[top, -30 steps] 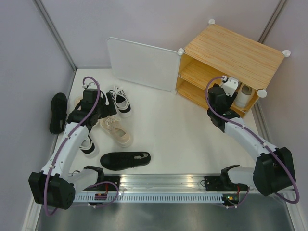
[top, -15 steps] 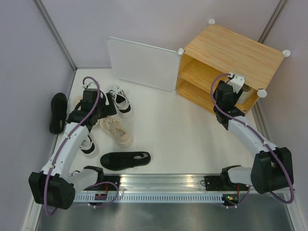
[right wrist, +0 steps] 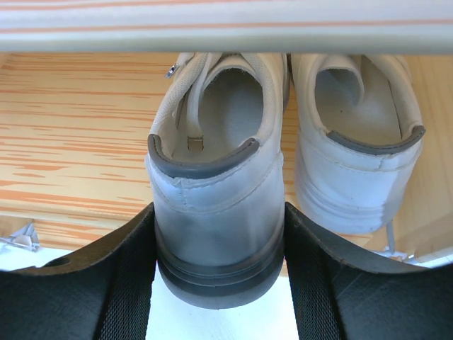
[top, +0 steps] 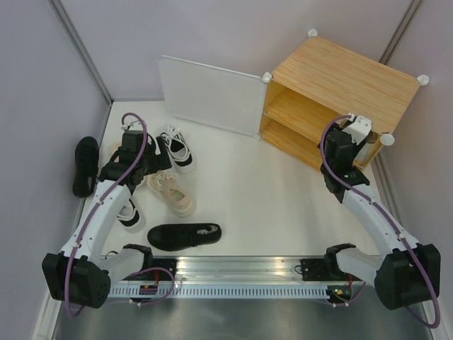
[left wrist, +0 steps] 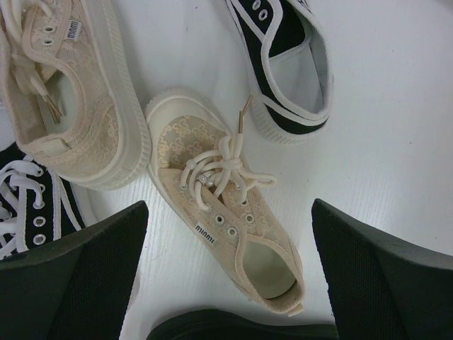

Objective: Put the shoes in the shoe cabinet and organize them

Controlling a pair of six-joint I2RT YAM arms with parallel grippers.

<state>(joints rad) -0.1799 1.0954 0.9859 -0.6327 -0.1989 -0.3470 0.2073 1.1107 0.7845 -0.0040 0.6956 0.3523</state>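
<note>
Right claw [right wrist: 219, 216] is clamped on the heel of a white shoe [right wrist: 205, 152], one finger pressed to each side, at the mouth of the shoe cabinet [top: 340, 71]. That shoe sits toe-in on the upper shelf [right wrist: 71, 142], close against a second white shoe [right wrist: 354, 177]; whether they touch I cannot tell. Its heel looks to hang out past the shelf's front lip, so letting go here might leave it sticking out, or tipping off onto the table [top: 255, 191]. Pushing deeper has its own trouble: a skewed shove could knock the neighbour crooked, and the board above [right wrist: 212, 35] sits low over the fingers.

Over on the other side, the left claw [left wrist: 230, 212] hangs spread wide above a cream shoe [left wrist: 191, 142]. Others crowd it, a second cream shoe [left wrist: 71, 92] and a black-trimmed shoe [left wrist: 283, 64], so a careless drop could catch the trailing laces or nudge the wrong one
</note>
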